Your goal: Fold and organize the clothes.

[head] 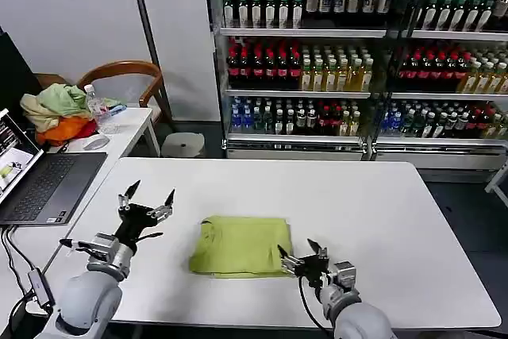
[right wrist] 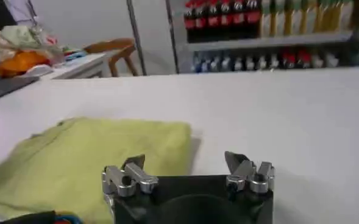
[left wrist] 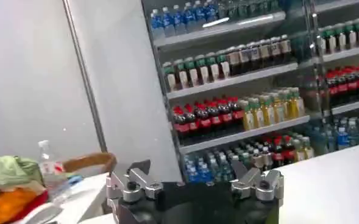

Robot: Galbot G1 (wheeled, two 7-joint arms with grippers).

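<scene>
The clothes, a lime yellow-green T-shirt folded into a rough rectangle, lie flat on the white table near its front edge. In the right wrist view the clothes spread just ahead of the jaws. My right gripper hovers open at the shirt's front right corner, holding nothing; it shows again as the right gripper. My left gripper is raised left of the shirt, apart from it, fingers spread wide and empty. In its own view the left gripper points toward the drink shelves.
A heap of pale green, beige and orange garments and a water bottle sit on the side desk at left. An open laptop lies beside the table. A wooden chair and drink coolers stand behind.
</scene>
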